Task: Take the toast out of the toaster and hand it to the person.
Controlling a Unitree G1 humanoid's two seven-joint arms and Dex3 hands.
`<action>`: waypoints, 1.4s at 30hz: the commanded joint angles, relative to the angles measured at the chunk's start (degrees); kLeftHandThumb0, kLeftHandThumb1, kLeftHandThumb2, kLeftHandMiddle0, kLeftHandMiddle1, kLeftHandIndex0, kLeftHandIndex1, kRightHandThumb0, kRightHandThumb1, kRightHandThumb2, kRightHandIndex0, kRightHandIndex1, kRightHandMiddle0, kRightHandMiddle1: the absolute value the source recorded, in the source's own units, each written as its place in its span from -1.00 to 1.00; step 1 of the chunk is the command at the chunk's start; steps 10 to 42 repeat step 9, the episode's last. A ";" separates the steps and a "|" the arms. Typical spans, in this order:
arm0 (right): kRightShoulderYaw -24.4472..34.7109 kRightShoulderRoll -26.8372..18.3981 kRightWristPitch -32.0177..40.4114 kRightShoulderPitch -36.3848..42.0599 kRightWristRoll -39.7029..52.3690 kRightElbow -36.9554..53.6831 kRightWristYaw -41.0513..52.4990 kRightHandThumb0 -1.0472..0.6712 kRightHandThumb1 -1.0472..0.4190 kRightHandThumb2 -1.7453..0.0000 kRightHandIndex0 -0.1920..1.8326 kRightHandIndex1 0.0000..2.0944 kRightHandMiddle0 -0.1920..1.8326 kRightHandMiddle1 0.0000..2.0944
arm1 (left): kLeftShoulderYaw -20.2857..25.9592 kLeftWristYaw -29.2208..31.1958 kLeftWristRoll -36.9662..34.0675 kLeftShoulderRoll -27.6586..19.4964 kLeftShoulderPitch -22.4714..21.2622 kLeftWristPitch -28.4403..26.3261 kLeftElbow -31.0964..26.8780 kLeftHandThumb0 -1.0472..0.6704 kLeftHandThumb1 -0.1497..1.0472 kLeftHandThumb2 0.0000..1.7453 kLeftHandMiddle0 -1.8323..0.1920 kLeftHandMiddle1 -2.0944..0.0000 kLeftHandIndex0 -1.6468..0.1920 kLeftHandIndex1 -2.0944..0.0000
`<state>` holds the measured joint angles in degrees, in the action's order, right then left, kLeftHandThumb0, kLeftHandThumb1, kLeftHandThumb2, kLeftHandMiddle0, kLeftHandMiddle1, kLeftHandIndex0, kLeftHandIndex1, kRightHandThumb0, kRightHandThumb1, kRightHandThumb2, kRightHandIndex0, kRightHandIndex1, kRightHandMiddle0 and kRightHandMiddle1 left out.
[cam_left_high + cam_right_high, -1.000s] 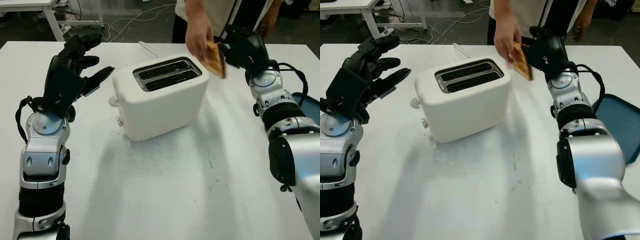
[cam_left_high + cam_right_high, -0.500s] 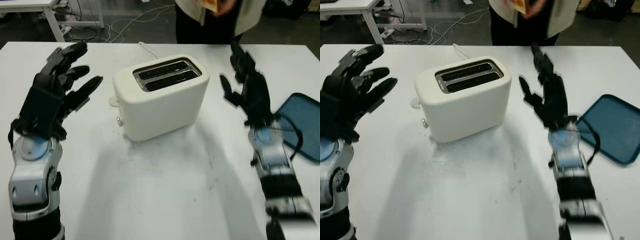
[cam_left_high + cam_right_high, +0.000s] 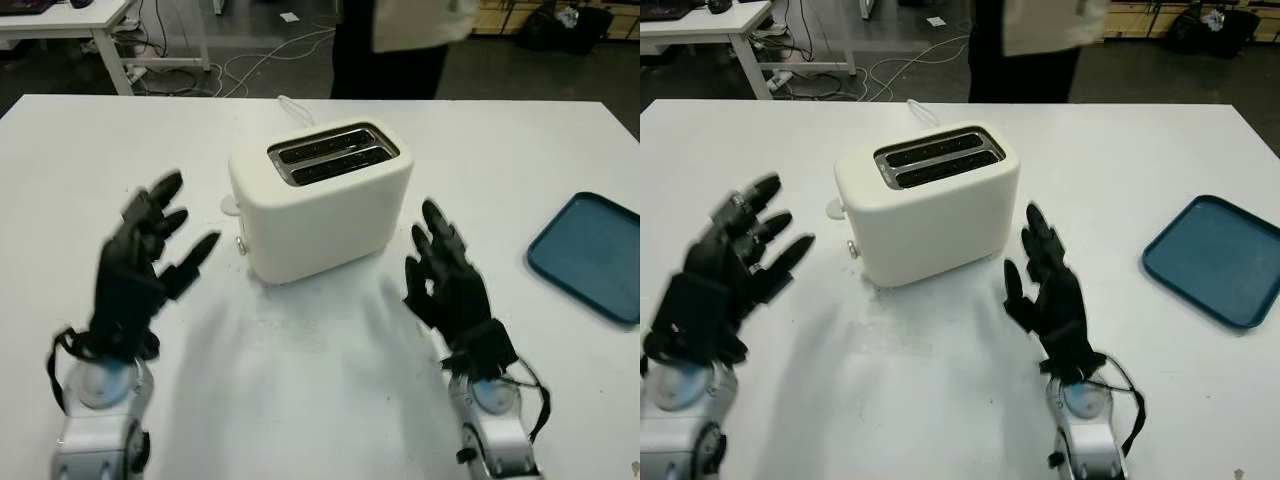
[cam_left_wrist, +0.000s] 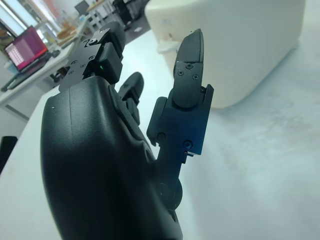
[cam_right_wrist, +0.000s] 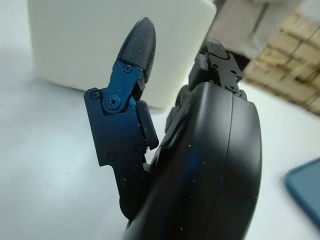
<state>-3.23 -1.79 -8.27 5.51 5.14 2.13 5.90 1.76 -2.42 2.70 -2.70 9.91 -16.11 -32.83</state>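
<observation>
Both slots of the cream two-slot plastic toaster point(image 3: 320, 200) sit empty, left hand point(image 3: 140, 265) and right hand point(image 3: 450, 290) flanking it, fingers released, holding nothing; the arms should retreat level, clear of the toaster walls.

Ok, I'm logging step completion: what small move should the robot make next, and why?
Probably just lower both hands to rest. The toaster slots look empty, the left hand and right hand are open either side of it holding nothing, and the person stands behind the table, so the handover seems done.
</observation>
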 commanded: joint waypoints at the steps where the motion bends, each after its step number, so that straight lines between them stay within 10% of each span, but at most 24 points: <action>1: 0.04 0.58 1.33 -0.37 0.75 1.18 0.21 -0.47 -0.83 0.11 -0.80 -0.99 -0.80 -1.00 | -1.10 -1.09 1.11 1.08 1.31 3.07 2.06 -0.40 0.79 -0.66 0.68 0.48 0.49 0.85; 42: 0.83 0.82 2.01 -1.04 -0.01 0.94 -0.43 -0.48 -0.83 0.13 -0.81 -1.00 -0.81 -1.00 | -0.46 -0.36 -1.41 2.56 0.81 6.21 5.46 -0.41 0.79 -0.63 0.69 0.53 0.50 0.89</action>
